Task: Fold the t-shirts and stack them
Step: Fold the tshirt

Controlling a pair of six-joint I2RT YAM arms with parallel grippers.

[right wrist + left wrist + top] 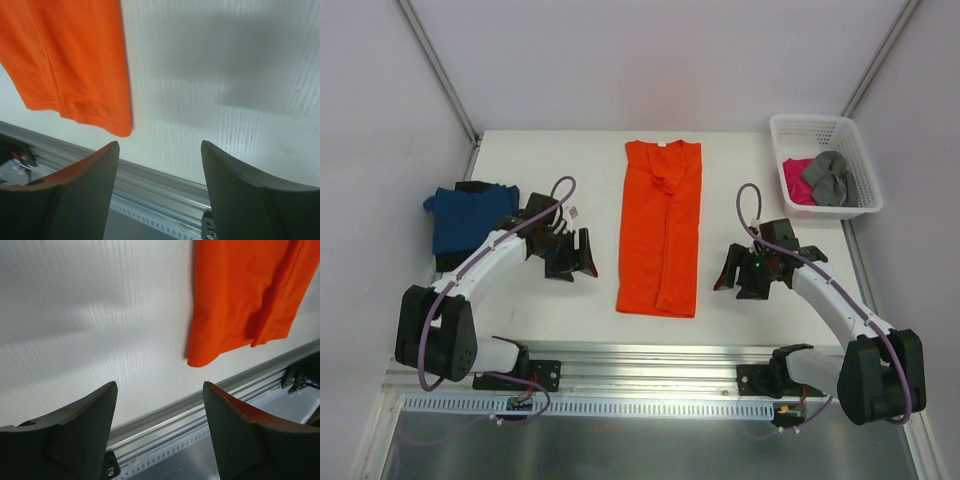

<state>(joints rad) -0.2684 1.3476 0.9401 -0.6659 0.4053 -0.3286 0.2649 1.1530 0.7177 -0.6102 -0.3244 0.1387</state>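
Note:
An orange t-shirt (661, 226) lies in a long narrow strip down the middle of the table, sides folded in. Its near hem shows in the left wrist view (245, 295) and in the right wrist view (70, 60). A folded dark blue t-shirt (466, 214) lies on a black one (470, 187) at the left. A magenta t-shirt (796, 181) and a grey one (830, 178) lie in the basket. My left gripper (576, 263) is open and empty left of the orange shirt. My right gripper (738, 276) is open and empty right of it.
A white lattice basket (865, 165) stands at the back right corner. The metal rail (650, 356) runs along the table's near edge. Grey walls close in the table on three sides.

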